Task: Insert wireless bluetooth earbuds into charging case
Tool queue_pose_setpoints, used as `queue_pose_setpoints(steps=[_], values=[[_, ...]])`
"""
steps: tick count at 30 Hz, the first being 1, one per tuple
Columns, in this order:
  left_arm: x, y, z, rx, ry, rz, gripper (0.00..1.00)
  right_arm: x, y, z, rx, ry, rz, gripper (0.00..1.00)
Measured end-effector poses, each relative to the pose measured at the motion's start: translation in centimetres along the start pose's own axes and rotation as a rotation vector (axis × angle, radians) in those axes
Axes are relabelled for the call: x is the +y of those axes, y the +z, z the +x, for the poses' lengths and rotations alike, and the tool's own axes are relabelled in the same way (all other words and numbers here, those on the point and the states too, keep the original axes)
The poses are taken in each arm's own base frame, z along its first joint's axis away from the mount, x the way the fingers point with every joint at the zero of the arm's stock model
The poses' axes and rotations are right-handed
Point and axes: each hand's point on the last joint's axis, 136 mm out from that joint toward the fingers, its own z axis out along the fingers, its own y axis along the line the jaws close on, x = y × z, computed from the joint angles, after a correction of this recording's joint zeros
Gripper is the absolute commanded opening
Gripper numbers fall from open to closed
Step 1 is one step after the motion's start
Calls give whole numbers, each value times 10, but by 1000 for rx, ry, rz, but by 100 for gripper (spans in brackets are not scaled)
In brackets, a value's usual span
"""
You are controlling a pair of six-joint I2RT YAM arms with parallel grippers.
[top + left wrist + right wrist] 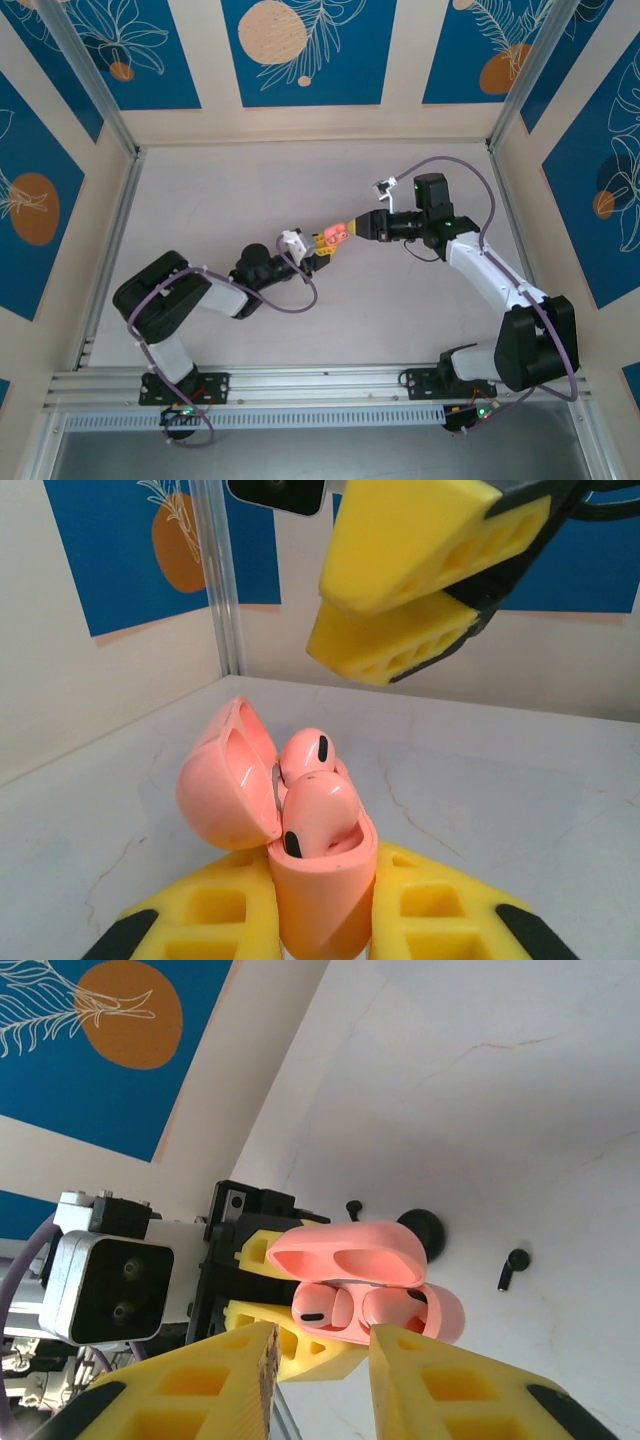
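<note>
My left claw (325, 922) is clamped on the lower body of the pink charging case (322, 895), one yellow finger on each side. In the left wrist view the case stands upright at bottom centre, its mouth facing up and its lid (222, 785) swung open to the left. Both earbuds (320, 815) are pink and sit in their wells, rounded heads up; their stems are hidden inside the case. My right claw (330, 615) hangs at the top of that frame, tips pointing down-left, fingers slightly apart and holding nothing, clear of the case. From the right wrist, the case lies across lower centre, long axis left to right. On the pale bench (520, 1110) beyond lie a black disc (422, 1232) and a small black stemmed piece (513, 1267).
</note>
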Motion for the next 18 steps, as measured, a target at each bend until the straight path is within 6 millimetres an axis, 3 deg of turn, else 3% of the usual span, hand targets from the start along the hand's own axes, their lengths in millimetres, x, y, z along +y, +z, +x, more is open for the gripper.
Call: queue_pose_setpoints(steps=[18], values=[[0, 0, 0, 0, 0, 0, 10, -10, 12, 8, 50, 14, 45, 31]])
